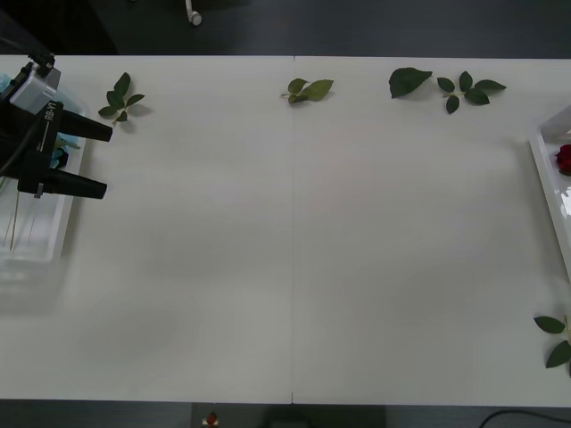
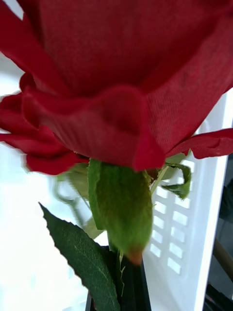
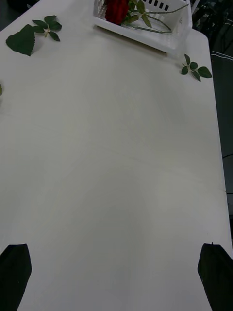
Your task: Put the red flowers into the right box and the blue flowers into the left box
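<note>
1. Position of parts. More than 1 red rose (image 2: 121, 73) is at the right box (image 1: 546, 178), at the table's right edge. In the left wrist view their blooms are at one end of the box and their stems run along the inside. The blue flowers (image 1: 62, 145) are in the left box (image 1: 53, 241) at the far left; only petal scraps and thin stems show past the arm.

2. Grippers. The left gripper (image 1: 107, 160) hangs over the left box, jaws wide apart and empty. The right gripper (image 2: 130, 291) sits close under 1 rose, with the calyx and 1 leaf directly in front of it. Whether it has hold of the stem cannot be told.

3. Handling. The rose is judged very light. The fabric petals are soft and crush easily, and the stem is thin, springy and likely to roll in a grip. Take hold on the bare stem just below the calyx, never on the bloom. Leaves may snag on the slotted box wall seen behind the rose.

4. Surroundings. 5 loose leaf sprigs (image 1: 308, 89) lie on the table (image 1: 294, 267): 4 along the far edge and 1 near the right box. None are task parts. No flower lies on the open table, so the sorting appears close to complete. Nothing stands between the boxes.
</note>
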`<state>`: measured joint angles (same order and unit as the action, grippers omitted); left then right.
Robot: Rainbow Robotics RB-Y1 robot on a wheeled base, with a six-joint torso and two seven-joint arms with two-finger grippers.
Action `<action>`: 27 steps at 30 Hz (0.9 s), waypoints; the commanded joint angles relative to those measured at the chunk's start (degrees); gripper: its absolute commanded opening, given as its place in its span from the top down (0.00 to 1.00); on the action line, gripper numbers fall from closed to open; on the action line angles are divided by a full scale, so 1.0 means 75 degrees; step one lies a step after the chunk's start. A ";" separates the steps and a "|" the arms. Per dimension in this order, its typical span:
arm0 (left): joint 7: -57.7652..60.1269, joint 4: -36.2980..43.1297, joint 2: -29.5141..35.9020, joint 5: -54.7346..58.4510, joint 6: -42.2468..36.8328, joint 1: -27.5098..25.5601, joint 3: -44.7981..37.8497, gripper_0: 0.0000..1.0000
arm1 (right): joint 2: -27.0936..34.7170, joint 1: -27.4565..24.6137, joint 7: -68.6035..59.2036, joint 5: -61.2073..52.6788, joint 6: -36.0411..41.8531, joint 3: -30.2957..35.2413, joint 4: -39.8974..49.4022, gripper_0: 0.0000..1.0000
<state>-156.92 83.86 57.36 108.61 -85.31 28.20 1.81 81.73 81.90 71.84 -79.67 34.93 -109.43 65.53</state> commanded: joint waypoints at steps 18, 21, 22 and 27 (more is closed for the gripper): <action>0.0256 0.0151 0.0355 0.0026 0.0054 0.0165 -0.0160 0.00 | -0.1722 -0.2142 0.0172 0.1178 -0.0509 0.2262 -0.3276 0.62; 0.0256 0.0151 0.0355 0.0026 0.0054 0.0165 -0.0160 0.00 | -0.1722 -0.2224 0.0219 0.1225 -0.0509 0.2309 -0.3276 0.29; 0.0256 0.0151 0.0355 0.0026 0.0054 0.0165 -0.0160 0.00 | -0.1722 -0.2260 0.0254 0.1225 -0.0509 0.2309 -0.3276 0.23; 0.0256 0.0151 0.0355 0.0026 0.0054 0.0165 -0.0160 0.00 | -0.1628 -0.2271 0.0442 0.1143 -0.0509 0.2368 -0.3053 0.12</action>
<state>-156.92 83.89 57.38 108.62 -85.31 28.20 1.81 67.78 63.92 72.48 -70.76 31.10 -91.29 42.15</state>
